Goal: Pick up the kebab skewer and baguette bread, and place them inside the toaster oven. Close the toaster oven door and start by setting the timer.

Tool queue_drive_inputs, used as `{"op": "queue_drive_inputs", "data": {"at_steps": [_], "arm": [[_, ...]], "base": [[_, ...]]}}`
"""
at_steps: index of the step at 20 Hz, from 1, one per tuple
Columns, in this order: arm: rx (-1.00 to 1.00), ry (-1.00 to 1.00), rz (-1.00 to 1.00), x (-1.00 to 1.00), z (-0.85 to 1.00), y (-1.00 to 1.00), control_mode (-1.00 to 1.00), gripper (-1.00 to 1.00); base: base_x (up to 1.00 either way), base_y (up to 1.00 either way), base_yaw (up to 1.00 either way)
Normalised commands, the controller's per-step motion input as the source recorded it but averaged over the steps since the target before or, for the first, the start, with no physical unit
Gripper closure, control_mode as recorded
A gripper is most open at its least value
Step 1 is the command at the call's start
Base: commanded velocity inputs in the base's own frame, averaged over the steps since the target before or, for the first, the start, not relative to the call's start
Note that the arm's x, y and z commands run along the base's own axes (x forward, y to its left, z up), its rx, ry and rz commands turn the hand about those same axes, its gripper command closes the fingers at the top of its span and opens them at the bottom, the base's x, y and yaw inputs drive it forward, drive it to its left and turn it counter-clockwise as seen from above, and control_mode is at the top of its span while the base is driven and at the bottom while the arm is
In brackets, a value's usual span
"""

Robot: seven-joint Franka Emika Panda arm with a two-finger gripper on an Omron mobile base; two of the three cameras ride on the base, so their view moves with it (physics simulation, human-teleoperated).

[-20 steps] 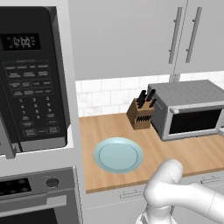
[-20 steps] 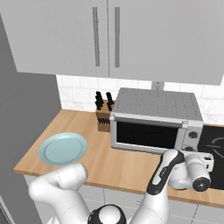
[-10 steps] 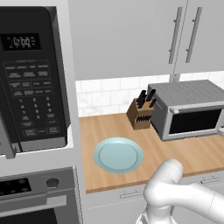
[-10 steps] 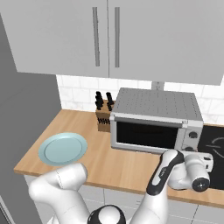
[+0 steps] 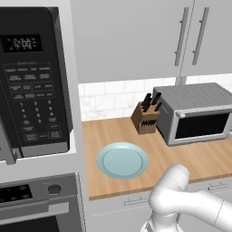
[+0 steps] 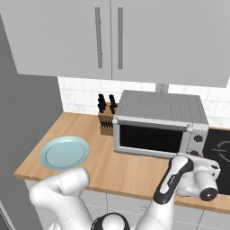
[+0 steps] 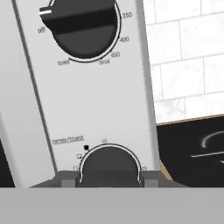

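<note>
End effector [image 7: 109,177] gripping the silver-grey toaster oven's [image 6: 159,123] dark timer knob [image 7: 109,164], its glass door [image 6: 150,139] shut.

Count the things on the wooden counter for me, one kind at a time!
toaster oven: 1
knife block: 1
plate: 1
Total: 3
</note>
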Motion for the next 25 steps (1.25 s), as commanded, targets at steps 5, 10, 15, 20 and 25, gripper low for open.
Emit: {"op": "queue_drive_inputs", "data": {"at_steps": [5,10,15,20,25], "arm": [[0.32,0.0,0.0,-0.01,-0.18,-0.12,-1.0,1.0],[0.33,0.0,0.0,-0.01,-0.14,-0.01,-1.0,1.0],[0.33,0.0,0.0,-0.08,-0.18,0.0,-1.0,1.0],[0.36,0.0,0.0,-0.1,-0.23,0.0,-1.0,1.0],[0.36,0.02,0.0,-0.13,-0.13,-0.01,-1.0,1.0]], "base": [[0.0,0.0,0.0],[0.0,0.0,0.0],[0.0,0.0,0.0],[0.0,0.0,0.0],[0.0,0.0,0.0]]}}
